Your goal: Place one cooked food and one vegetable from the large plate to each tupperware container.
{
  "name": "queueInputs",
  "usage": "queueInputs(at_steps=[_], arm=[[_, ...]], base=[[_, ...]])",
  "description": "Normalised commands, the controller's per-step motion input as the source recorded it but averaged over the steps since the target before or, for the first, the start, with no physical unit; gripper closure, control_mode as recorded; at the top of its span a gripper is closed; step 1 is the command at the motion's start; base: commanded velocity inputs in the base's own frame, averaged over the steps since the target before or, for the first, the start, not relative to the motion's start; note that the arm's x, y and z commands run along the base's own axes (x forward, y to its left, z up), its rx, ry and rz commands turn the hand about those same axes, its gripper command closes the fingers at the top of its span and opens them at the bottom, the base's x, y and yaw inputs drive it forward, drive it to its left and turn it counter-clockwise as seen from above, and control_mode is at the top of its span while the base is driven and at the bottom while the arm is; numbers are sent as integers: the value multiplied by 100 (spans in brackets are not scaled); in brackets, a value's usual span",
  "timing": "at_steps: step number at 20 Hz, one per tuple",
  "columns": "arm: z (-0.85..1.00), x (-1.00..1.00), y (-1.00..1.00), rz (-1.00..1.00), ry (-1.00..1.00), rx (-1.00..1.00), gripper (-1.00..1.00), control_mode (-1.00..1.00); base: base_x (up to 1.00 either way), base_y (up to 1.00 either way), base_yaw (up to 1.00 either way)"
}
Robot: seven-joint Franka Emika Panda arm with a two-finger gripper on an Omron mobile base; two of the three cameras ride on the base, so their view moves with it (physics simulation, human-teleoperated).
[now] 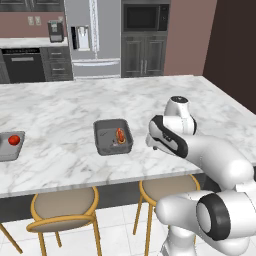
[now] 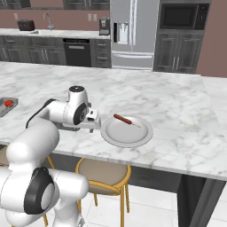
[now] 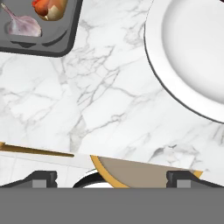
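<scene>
Hand view puts the plate (image 3: 192,57) at the upper right, its rim curving across the marble counter (image 3: 109,105), the part I see of it bare. At the upper left sits the near tub (image 3: 43,41), holding a pale garlic bulb (image 3: 22,25) and, just beside it, an orange-red piece of food (image 3: 48,8) cut off by the frame edge. Plate and tub lie apart, with open marble between them. My hand (image 3: 111,177) is spread wide, its two dark tips far apart at the bottom, pinching nothing, hanging over the counter's front edge above a stool (image 3: 140,175).

From the right base view the plate (image 2: 127,131) rests near the counter's front edge with a sausage (image 2: 123,119) lying across its far side. My hand (image 2: 91,120) sits just left of the plate's rim.

From the left base view the near tub (image 1: 113,136) stands left of my arm, with the orange-red piece upright inside. The second tub (image 1: 9,145) lies well away at the left edge, a tomato (image 1: 14,139) in it. Two round stools (image 1: 64,209) with yellow frames stand under the counter. Beyond it are a steel fridge (image 1: 93,37), a dark microwave (image 1: 145,16) and dark cabinets (image 1: 144,61).
</scene>
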Motion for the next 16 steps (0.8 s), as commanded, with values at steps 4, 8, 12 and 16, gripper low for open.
queueInputs(at_steps=[4, 8, 12, 16], arm=[[0, 0, 0, 0, 0, 0, -100, -100], [5, 24, -6, 1, 4, 0, -100, -100], [10, 52, -56, 0, 12, -16, -100, -100], [0, 86, -87, 6, 5, -12, -100, -100]], base=[[1, -7, -2], [0, 0, 0], [0, 0, 0], [0, 0, 0]])
